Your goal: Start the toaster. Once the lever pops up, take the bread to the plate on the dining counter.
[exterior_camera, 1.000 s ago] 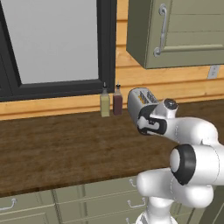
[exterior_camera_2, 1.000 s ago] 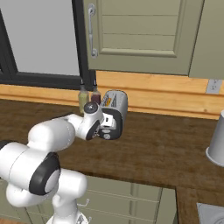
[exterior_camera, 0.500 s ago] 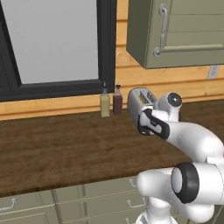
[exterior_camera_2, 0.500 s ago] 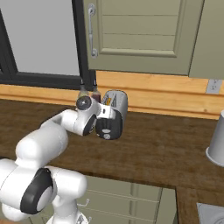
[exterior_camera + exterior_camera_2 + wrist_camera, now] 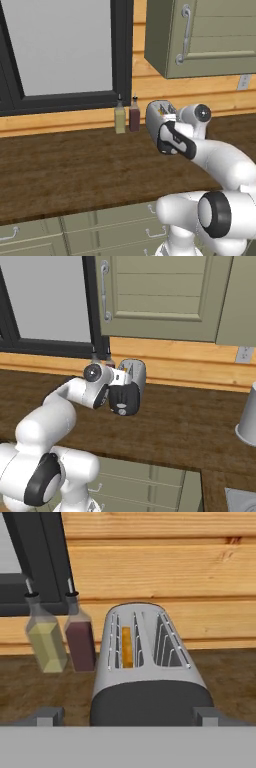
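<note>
The pincer (image 5: 127, 717) is standing spread wide and gripping nothing, its two tips (image 5: 47, 716) showing at either side of the toaster's black end panel in the hand view. The toaster (image 5: 145, 667) is sitting on the dark wood worktop (image 5: 65, 170) against the plank wall, just beside two small bottles (image 5: 45, 639) — one pale yellow, one dark red. The bread (image 5: 127, 647) is resting deep in the left slot, only its tan edge showing.

The risks, as I judge them, are lying in the approach. The lever is not visible from here, and the pincer is backing away from the end panel; a push landing on the panel or a knob instead would be leaving the toaster unstarted. Pressing hard at the end face could be shoving the light appliance back toward the wall. A drift to the bottle side could be knocking the dark red one over — it is standing right at the toaster's flank.
</note>
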Robot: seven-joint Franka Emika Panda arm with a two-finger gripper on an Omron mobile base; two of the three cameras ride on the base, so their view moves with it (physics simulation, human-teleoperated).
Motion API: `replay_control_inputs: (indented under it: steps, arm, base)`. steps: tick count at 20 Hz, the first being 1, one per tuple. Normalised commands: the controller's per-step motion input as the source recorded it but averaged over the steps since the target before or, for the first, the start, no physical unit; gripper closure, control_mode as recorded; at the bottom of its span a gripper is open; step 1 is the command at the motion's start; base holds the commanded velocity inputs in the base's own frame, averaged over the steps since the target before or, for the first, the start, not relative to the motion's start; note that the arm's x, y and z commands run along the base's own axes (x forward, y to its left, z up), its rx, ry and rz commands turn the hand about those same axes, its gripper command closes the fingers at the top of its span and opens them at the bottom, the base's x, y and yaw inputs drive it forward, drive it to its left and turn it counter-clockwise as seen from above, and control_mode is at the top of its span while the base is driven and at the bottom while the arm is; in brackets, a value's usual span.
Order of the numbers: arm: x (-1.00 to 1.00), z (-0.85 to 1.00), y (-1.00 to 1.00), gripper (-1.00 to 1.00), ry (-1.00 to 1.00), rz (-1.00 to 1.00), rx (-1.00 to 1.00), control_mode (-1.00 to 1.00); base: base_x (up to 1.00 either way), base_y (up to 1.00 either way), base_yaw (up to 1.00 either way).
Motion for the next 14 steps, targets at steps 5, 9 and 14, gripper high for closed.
replay_control_inputs:
  steps: [5,9,14]
  arm:
    - [0.17,0.00,0.00,-1.00,-0.01,0.00,0.00,-1.00]
    - [0.20,0.00,0.00,-1.00,0.00,0.00,0.00,-1.00]
    - [0.30,0.00,0.00,-1.00,0.00,0.00,0.00,-1.00]
  base:
    - [0.00,0.00,0.00]
    - [0.00,0.00,0.00]
    - [0.00,0.00,0.00]
